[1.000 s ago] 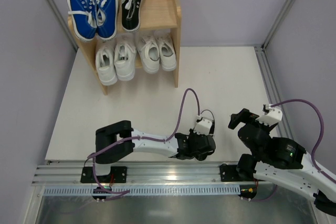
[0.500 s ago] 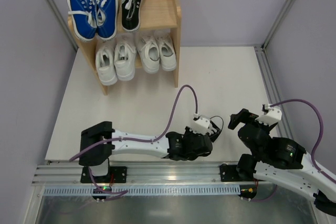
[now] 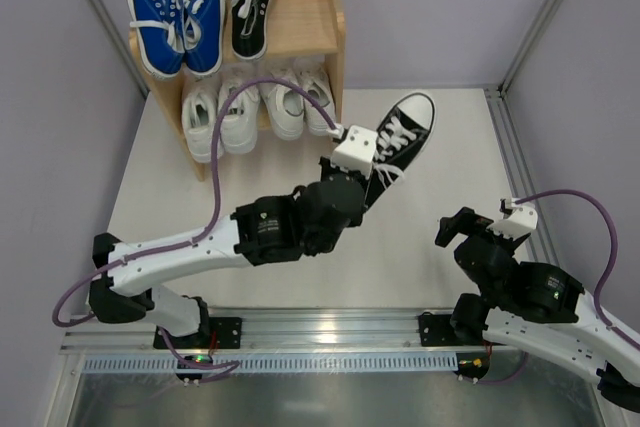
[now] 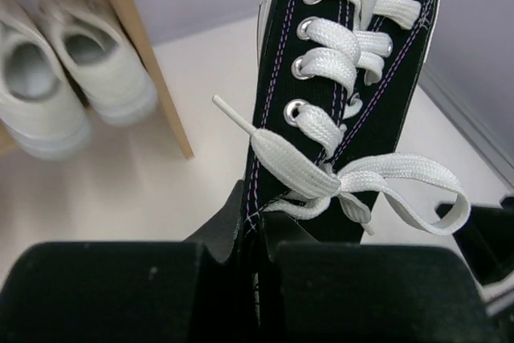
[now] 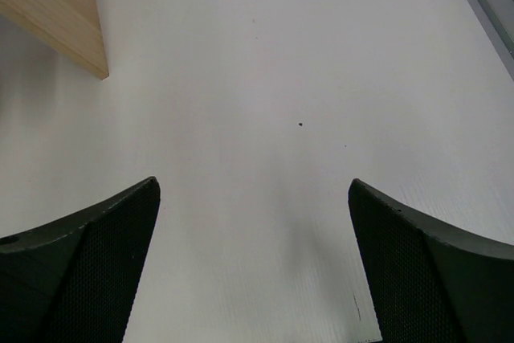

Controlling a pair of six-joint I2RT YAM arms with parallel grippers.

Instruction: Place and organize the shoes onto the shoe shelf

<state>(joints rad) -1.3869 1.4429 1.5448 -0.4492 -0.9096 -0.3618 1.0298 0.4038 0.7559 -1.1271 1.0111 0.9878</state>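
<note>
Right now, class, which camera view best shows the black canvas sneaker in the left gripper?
Top external: nearly the whole black canvas sneaker shows, heel in the left gripper. Left wrist crops it to laces and tongue; right wrist misses it.

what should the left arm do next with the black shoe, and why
Probably carry the black sneaker toward the top tier of the shoe shelf: its right end is bare, next to the matching black shoe, and the left gripper has it clamped.
</note>
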